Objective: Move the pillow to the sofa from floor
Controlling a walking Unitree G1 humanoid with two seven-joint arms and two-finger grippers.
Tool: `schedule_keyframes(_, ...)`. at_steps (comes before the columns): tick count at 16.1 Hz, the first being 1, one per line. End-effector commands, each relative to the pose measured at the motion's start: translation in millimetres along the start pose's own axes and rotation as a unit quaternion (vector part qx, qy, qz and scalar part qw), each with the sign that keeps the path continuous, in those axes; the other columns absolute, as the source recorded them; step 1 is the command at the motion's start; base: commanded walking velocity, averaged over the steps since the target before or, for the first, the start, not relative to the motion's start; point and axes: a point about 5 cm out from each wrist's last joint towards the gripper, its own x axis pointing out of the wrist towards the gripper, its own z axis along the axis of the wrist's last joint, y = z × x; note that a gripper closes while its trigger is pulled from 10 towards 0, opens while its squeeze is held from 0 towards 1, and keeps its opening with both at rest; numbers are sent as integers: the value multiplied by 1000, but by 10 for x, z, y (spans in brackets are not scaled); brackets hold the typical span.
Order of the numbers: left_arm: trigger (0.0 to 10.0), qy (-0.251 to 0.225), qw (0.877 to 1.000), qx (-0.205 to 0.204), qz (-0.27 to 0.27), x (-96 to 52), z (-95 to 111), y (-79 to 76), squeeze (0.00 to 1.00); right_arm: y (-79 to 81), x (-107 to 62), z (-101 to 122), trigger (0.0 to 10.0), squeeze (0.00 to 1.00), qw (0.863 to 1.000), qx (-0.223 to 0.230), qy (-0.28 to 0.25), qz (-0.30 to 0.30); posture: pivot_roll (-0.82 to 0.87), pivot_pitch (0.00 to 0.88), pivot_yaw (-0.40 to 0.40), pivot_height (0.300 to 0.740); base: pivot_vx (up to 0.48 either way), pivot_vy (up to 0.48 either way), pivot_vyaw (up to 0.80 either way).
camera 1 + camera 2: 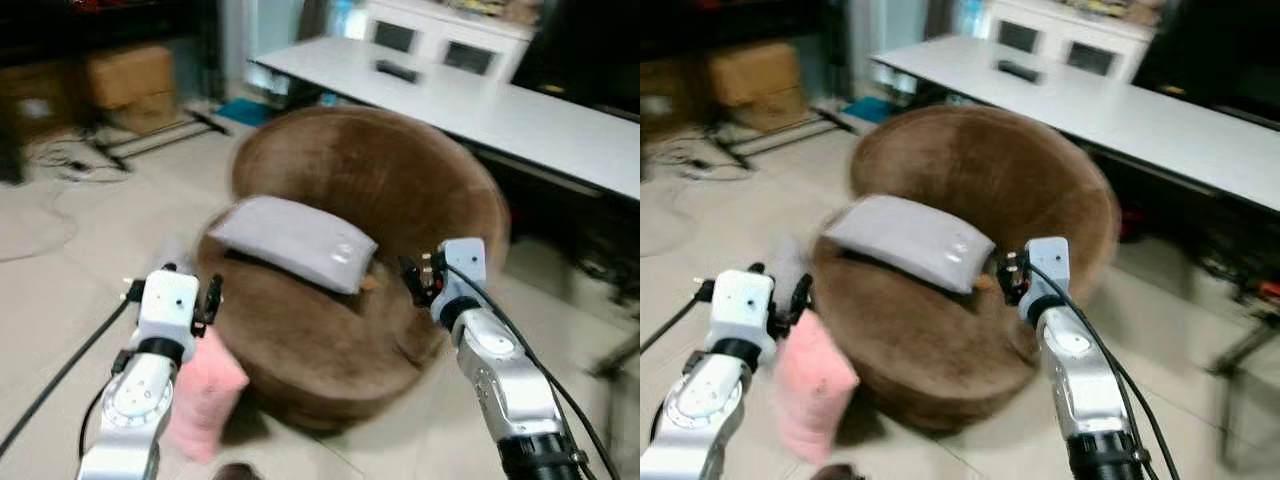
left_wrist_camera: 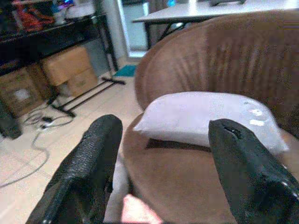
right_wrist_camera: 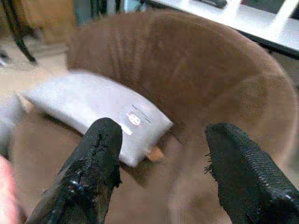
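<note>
Your left gripper and right gripper are both spread, holding nothing. The pink pillow leans on the floor at seven o'clock of the sofa; a grey pillow lies on the seat. Go low, pinch the pink one mid-edge. No writing is readable.

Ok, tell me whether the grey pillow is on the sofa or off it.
On it: the grey pillow lies flat across the brown sofa seat, against its backrest.
</note>
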Motion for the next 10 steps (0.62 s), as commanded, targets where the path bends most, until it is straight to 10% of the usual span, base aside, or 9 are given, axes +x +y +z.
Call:
schedule_keyframes(1, 10000, 9, 1000, -2, 15, -75, -49, -12, 0, -33, 49, 38, 10000, 0, 1000, -6, 3, 4, 202, 0, -181, 740, 0, 0, 0)
schedule_keyframes(6, 10000, 15, 999, 1, 29, -177, -81, -19, 0, 9, 102, 45, 10000, 0, 1000, -17, 10, 20, 225, 0, -219, 740, 0, 0, 0)
schedule_keyframes(10, 10000, 7, 1000, 8, 1, -84, -43, 39, 0, 42, 34, -18, 10000, 0, 1000, 13, 4, -10, 199, 0, -91, 740, 0, 0, 0)
